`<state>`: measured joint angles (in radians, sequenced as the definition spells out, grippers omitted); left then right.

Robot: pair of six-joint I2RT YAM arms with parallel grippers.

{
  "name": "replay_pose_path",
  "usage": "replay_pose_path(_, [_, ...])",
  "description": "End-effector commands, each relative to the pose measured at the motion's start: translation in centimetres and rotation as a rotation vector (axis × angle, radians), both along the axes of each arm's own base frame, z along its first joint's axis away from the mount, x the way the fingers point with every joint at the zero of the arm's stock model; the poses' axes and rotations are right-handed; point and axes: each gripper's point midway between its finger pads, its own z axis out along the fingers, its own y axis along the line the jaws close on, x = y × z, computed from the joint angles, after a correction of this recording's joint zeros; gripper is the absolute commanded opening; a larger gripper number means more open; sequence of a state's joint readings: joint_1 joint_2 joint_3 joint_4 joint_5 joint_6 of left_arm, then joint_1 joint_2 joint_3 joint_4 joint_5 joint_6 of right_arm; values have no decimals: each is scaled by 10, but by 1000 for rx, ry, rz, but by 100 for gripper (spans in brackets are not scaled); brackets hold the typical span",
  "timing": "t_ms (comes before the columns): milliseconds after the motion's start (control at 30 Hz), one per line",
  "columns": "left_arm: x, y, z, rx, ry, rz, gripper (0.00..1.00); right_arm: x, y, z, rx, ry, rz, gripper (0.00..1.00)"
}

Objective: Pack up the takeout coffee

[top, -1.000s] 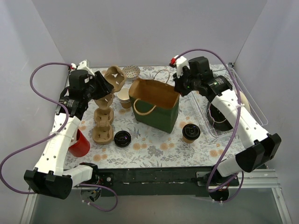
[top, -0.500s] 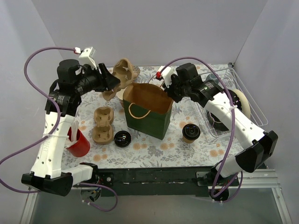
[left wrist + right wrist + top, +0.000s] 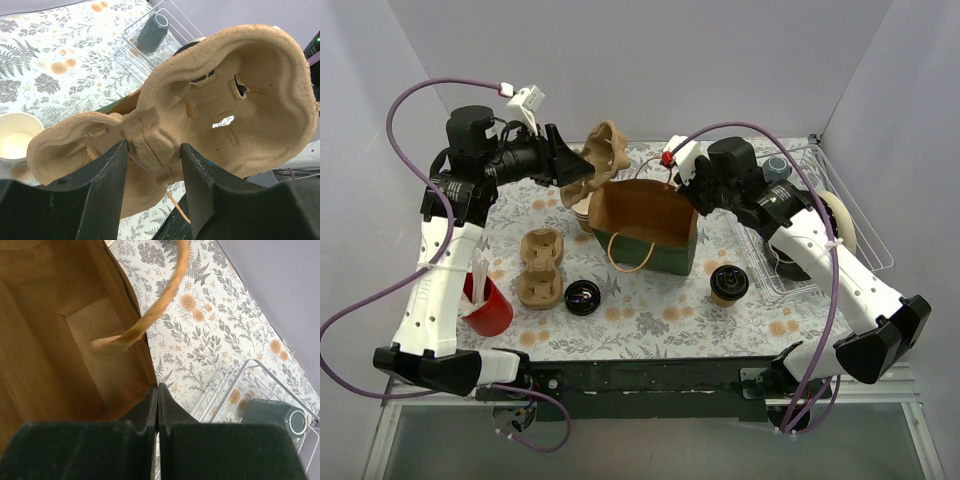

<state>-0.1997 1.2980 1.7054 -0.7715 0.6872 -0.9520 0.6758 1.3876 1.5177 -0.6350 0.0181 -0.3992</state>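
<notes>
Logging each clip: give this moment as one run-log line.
left gripper: shut on pulp tray, raised over bag | right gripper: shut on bag rim | coffee: on table, not packed

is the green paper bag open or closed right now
Open: the green paper bag stands upright with its mouth spread; the right wrist view looks down to its bare brown bottom.

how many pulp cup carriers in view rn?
2. One carrier is held up in the left gripper, over the far-left edge of the green bag. The other carrier lies flat on the table, left of the bag. More could be hidden behind the bag.
</notes>
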Motion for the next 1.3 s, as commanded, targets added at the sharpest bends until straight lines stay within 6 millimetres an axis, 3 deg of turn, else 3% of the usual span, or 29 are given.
replay_pose_path(0, [-20, -13, 14, -15, -60, -112, 17, 5, 3, 26, 91, -95, -31, 1])
replay_pose_path(67, [-20, -17, 12, -13, -53, -110, 16, 3, 4, 25, 118, -104, -32, 1])
replay_pose_path(200, [-32, -48, -2, 22, -42, -155, 15, -2, 12, 13, 166, -63, -32, 1])
replay_pose_path(333, [-37, -61, -13, 34, -25, -173, 13, -1, 17, 4, 176, -5, -53, 1])
replay_pose_path(533, [-33, -54, -22, 101, -140, -160, 16, -5, 25, -1, 199, 28, -15, 1])
replay_pose_path(700, [-15, -50, -42, 174, -129, -118, 17, -4, 28, 0, 201, 51, -17, 1])
replay_pose_path(733, [-10, -51, -49, 190, -111, -112, 17, -4, 28, 0, 202, 56, -27, 12])
replay_pose_path(1267, [3, -50, -76, 257, -36, -88, 17, 23, 7, 29, 388, 62, -314, 34])
